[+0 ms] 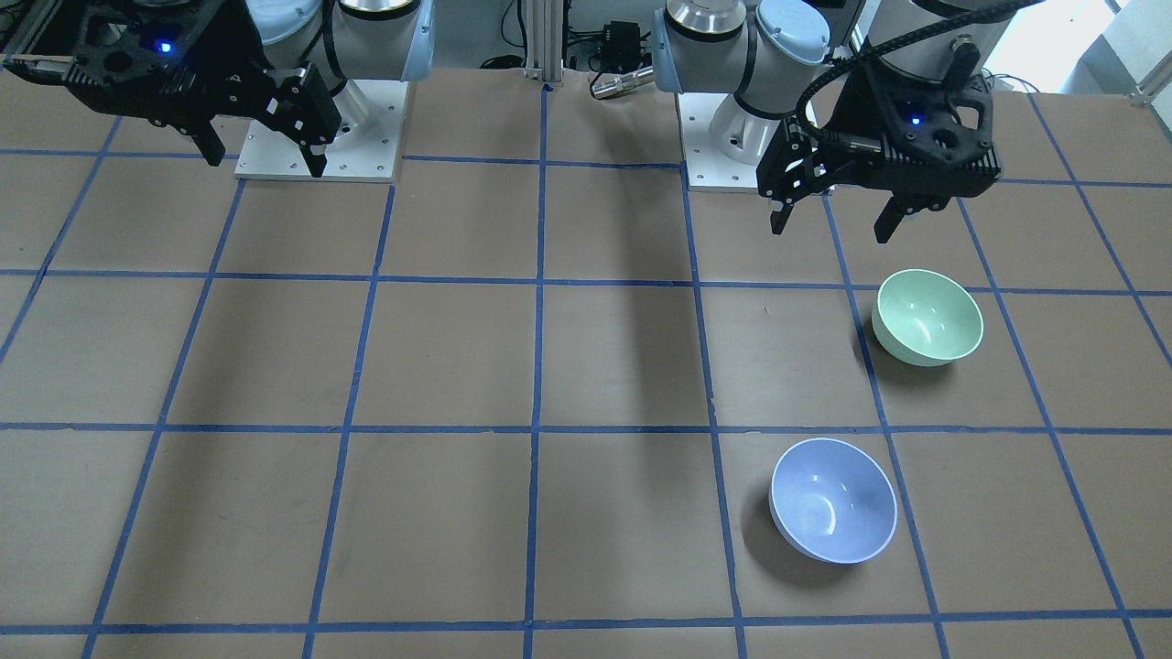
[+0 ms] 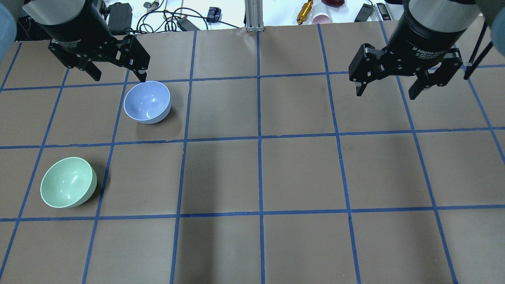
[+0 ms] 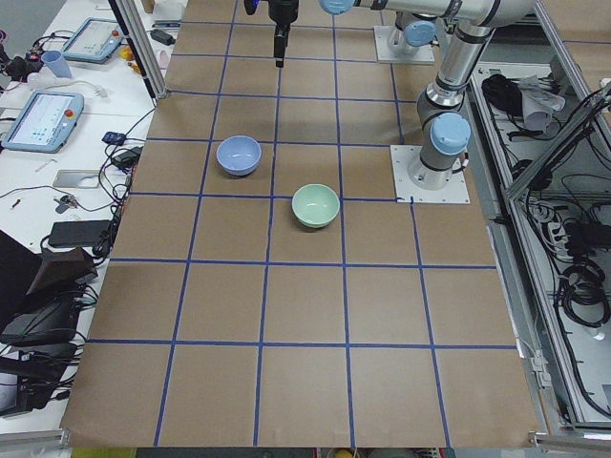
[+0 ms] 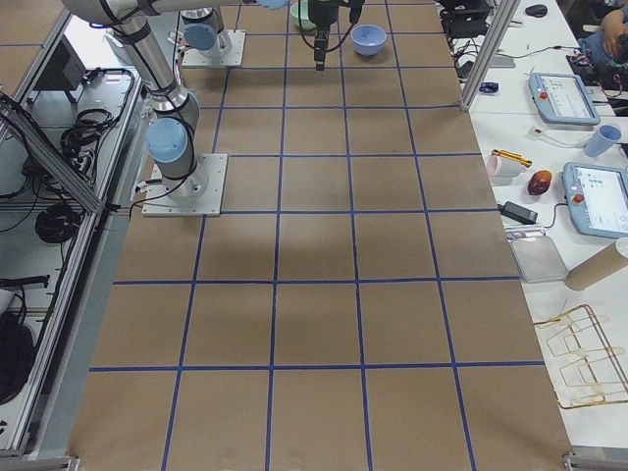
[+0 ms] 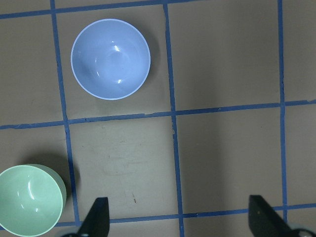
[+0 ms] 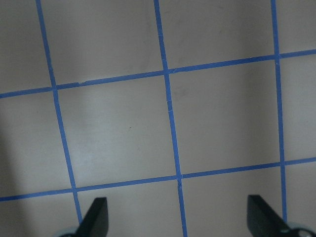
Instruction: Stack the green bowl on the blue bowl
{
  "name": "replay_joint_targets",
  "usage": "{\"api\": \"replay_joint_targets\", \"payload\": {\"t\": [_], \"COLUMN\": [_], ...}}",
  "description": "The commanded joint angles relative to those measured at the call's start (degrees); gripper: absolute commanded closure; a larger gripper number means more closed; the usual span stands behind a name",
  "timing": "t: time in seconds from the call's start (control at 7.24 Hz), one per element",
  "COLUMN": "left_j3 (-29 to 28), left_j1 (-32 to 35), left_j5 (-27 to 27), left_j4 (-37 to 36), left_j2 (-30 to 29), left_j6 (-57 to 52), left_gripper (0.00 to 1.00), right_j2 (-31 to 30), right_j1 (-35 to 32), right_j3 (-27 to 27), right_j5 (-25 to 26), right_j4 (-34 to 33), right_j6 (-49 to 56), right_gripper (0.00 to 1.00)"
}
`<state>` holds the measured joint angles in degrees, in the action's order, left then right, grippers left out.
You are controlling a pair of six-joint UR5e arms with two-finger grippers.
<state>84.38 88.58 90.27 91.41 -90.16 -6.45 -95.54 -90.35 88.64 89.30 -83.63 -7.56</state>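
Observation:
The green bowl (image 1: 927, 318) stands upright on the brown table on my left side, also in the overhead view (image 2: 68, 182) and the left wrist view (image 5: 29, 200). The blue bowl (image 1: 833, 500) stands upright about one grid square farther out and inward (image 2: 146, 101), (image 5: 110, 58). The two bowls are apart. My left gripper (image 2: 118, 75) is open and empty, high above the table, with the blue bowl just below it in the overhead view; it also shows in the front view (image 1: 831, 229). My right gripper (image 2: 386, 94) is open and empty, high over bare table on the other side.
Blue tape lines mark a grid on the table. The two arm base plates (image 1: 320, 137), (image 1: 723, 151) sit at the robot's edge. Cables, a yellow tool (image 2: 305, 11) and a pink cup (image 2: 321, 17) lie beyond the table's far edge.

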Motion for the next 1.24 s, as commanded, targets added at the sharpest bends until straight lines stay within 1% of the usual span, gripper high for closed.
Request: {"api": "replay_joint_targets", "payload": {"t": [0.0,1.11], "left_j3": [-0.09,0.0], "left_j1": [-0.07,-0.16], "left_j5": [0.0,0.09], "left_j4": [0.0,0.0], "left_j2": [0.16,-0.19], "left_j6": [-0.06,-0.06], "left_gripper": [0.0,0.0], "right_j2": [0.0,0.0], "right_j1": [0.0,0.0], "right_j3": [0.05,-0.04], "right_j5": [0.0,0.0], "right_j4": [0.04,0.04], "right_j6": [0.0,0.0], "right_gripper": [0.0,0.0]}}
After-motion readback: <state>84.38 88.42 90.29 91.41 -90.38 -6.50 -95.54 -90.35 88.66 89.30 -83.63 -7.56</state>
